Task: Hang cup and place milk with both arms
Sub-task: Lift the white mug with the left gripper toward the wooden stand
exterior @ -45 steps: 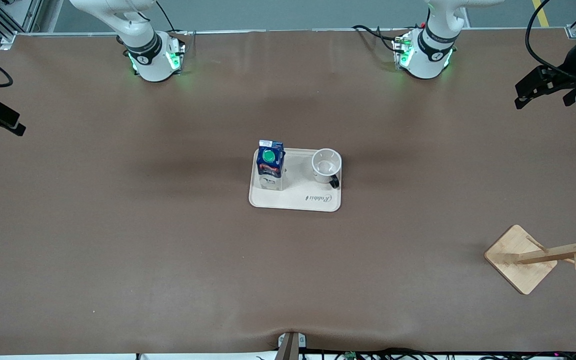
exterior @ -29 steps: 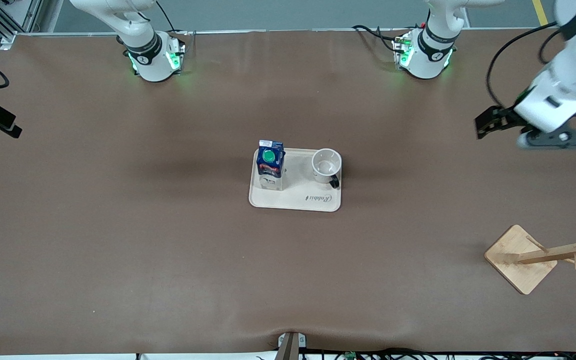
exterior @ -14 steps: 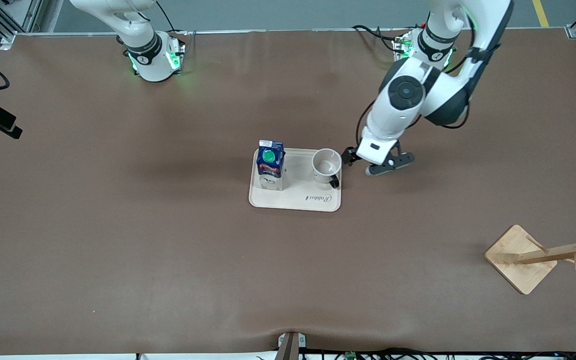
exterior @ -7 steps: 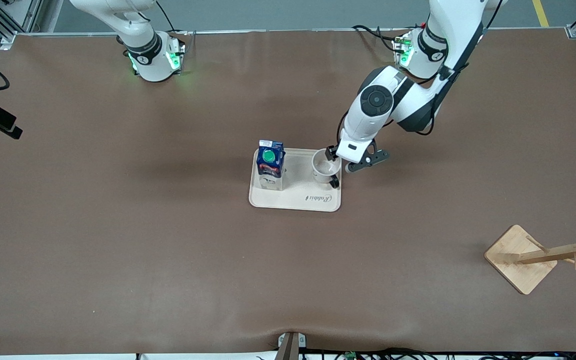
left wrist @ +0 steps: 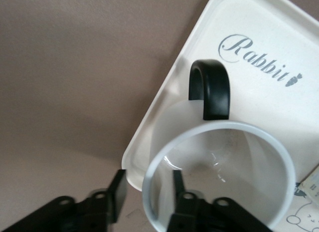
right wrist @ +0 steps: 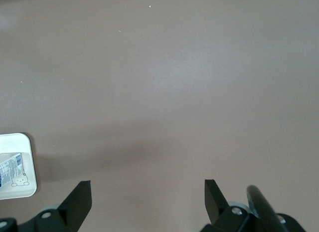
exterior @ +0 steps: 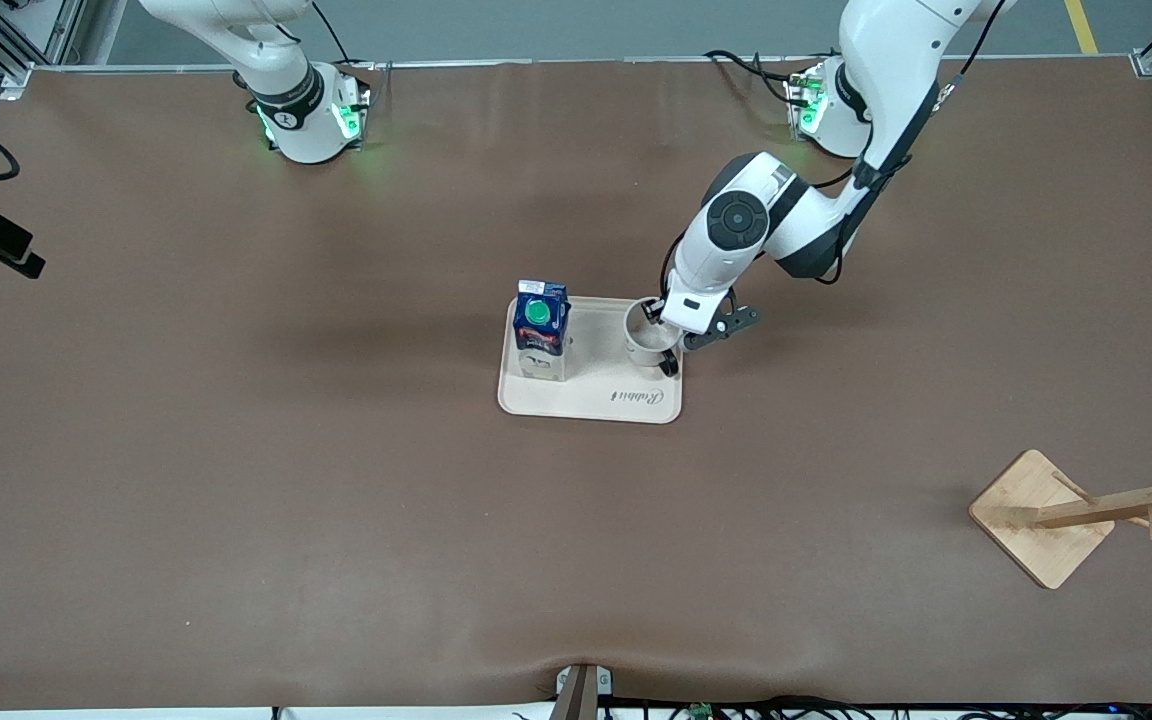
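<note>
The white cup point(exterior: 641, 342) stands upright on a cream tray point(exterior: 596, 405) at mid-table, its black handle point(exterior: 671, 366) toward the front camera. The dark blue milk point(exterior: 541, 330) with a green cap stands on the same tray, toward the right arm's end. My left gripper point(exterior: 664, 325) is open and straddles the cup's rim. In the left wrist view one finger point(left wrist: 177, 184) is inside the cup point(left wrist: 219, 127) and the other point(left wrist: 118, 187) outside its wall. My right gripper point(exterior: 31, 262) waits open over the table's edge at the right arm's end; it is empty point(right wrist: 148, 184).
A wooden mug rack point(exterior: 1086, 510) with pegs stands on a square base near the front camera, toward the left arm's end. The tray's corner point(right wrist: 17, 142) shows in the right wrist view. The brown table point(exterior: 336, 520) lies around the tray.
My left arm swung in from the left arm's end of the table and came down onto the cup, one finger now inside the rim. The right arm, cup and milk have not moved.
</note>
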Robot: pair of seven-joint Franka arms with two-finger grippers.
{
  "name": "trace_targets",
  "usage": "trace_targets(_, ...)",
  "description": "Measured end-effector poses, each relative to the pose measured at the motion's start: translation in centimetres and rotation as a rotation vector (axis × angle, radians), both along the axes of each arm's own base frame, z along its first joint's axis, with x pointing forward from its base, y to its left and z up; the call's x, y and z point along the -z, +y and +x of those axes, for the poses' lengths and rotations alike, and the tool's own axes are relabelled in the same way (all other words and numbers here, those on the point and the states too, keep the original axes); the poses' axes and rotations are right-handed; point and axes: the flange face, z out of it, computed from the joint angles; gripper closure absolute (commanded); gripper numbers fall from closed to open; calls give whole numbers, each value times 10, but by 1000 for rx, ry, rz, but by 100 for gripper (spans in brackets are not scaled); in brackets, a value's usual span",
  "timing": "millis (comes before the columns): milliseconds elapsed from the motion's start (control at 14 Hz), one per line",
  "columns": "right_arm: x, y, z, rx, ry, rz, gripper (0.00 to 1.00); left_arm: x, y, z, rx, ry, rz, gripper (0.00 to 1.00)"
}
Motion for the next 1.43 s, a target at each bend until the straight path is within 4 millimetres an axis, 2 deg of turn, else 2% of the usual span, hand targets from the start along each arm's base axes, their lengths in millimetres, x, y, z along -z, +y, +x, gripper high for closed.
trace_targets(143, 0, 0, 0, 0, 0, 0, 0, 5, -2, -1, -1, 2, -6, 100)
trace_targets(429, 2, 0, 1, 0, 4, 0, 0, -2, -6, 8, -7, -16, -21, 100)
trace_targets(643, 5, 0, 3, 0, 10, 0, 0, -21, -10, 27, -19, -57, -46, 100)
trace_targets(857, 6, 0, 3, 0, 11, 0, 0, -64, -5, 55, 1, -103, -23, 100)
trace_targets(1071, 6, 0, 4, 1, 11, 0, 0, -131, 23, 98, 33, -94, 33, 100)
trace_targets(1286, 11, 0, 6, 0, 23, 0, 0, -189, 71, 139, 26, -115, 47, 100)
trace_targets(1429, 20, 2, 11, -4, 38, 0, 0, -216, 117, 162, 11, -153, 46, 100)
